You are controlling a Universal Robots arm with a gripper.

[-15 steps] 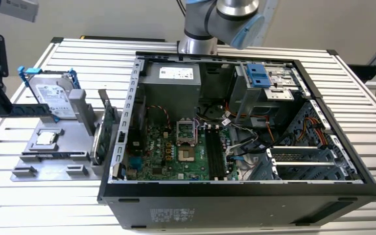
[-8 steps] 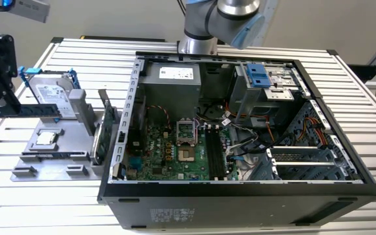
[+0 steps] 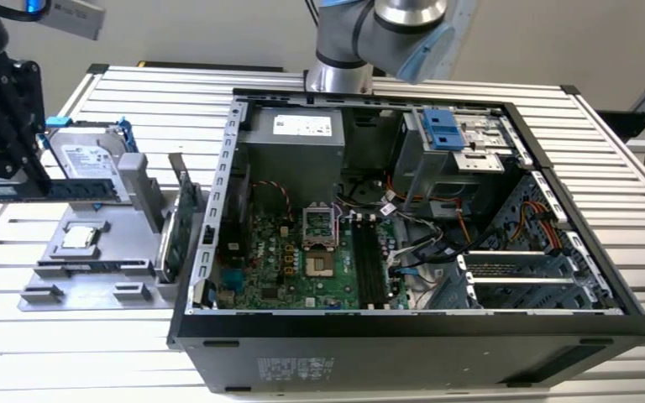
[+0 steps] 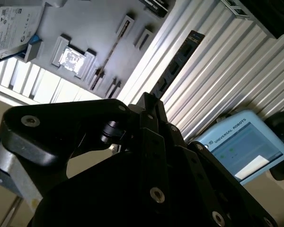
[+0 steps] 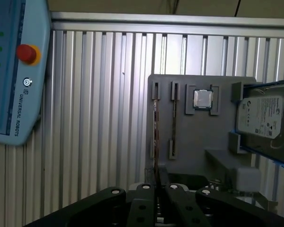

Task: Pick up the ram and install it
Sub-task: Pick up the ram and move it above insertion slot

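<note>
Plainly the pick looks done. The gripper (image 3: 20, 172) is pinching the ram (image 3: 65, 189), its fingers pressed on the stick's upper edge. In the exterior view the ram hangs level at nine o'clock from the case (image 3: 412, 323), just in front of the hard drive (image 3: 81, 155) and above the far end of the tray (image 3: 110, 252).

In the second wrist view the ram (image 4: 180, 56) runs out from the gripper (image 4: 149, 106) over ribbed table, so I judge it clear of the tray. In the first wrist view it shows edge-on (image 5: 155, 137) between the fingers (image 5: 144, 194).

The install is not done. The ram is well apart from the case, and the long slots (image 3: 368, 260), at three o'clock on the board (image 3: 278, 269), look unfilled. The carry and the seating are left.
</note>
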